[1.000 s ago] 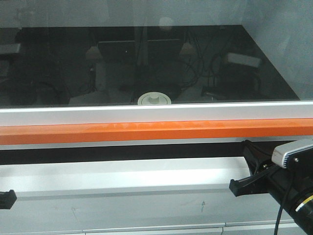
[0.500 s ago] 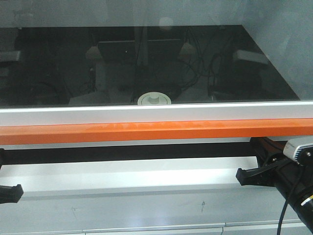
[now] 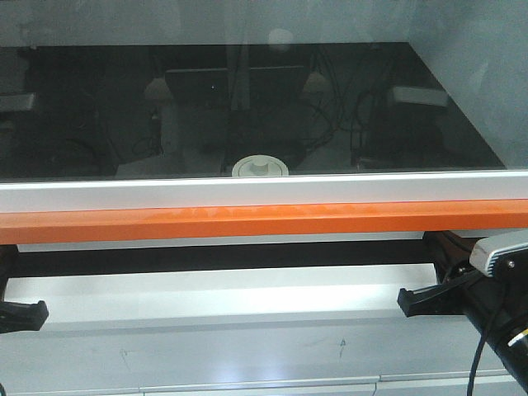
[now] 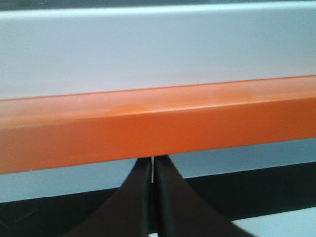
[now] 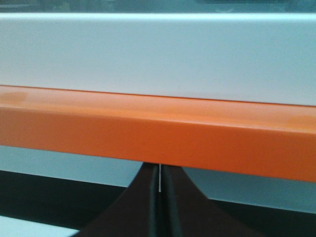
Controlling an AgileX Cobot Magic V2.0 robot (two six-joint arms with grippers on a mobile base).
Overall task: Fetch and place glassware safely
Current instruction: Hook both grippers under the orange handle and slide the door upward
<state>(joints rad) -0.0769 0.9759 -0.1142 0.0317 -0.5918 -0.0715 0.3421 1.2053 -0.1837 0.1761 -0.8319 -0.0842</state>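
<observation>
The glassware (image 3: 261, 167) shows only as a round off-white lid with a raised centre knob, behind the glass front, on the black floor of the cabinet, centre. Its clear body is hidden by the white frame below. My left gripper (image 3: 33, 314) pokes in at the lower left edge, well below and left of the jar. My right gripper (image 3: 412, 300) is at the lower right, below the orange bar (image 3: 264, 221). In the wrist views both the left gripper (image 4: 152, 170) and the right gripper (image 5: 160, 177) are shut on nothing, with only a hairline slit, tips right beneath the orange bar (image 4: 158, 123).
A glass sash (image 3: 247, 99) closes the cabinet front, reflecting cables and equipment. Under it run a white frame (image 3: 264, 192), the orange bar and a dark gap (image 3: 214, 256). A pale ledge (image 3: 214, 301) and drawer fronts lie below, level with both grippers.
The left gripper has crept right and slightly up into view. The right gripper shifted right and up early on, then held still. The jar has not moved.
</observation>
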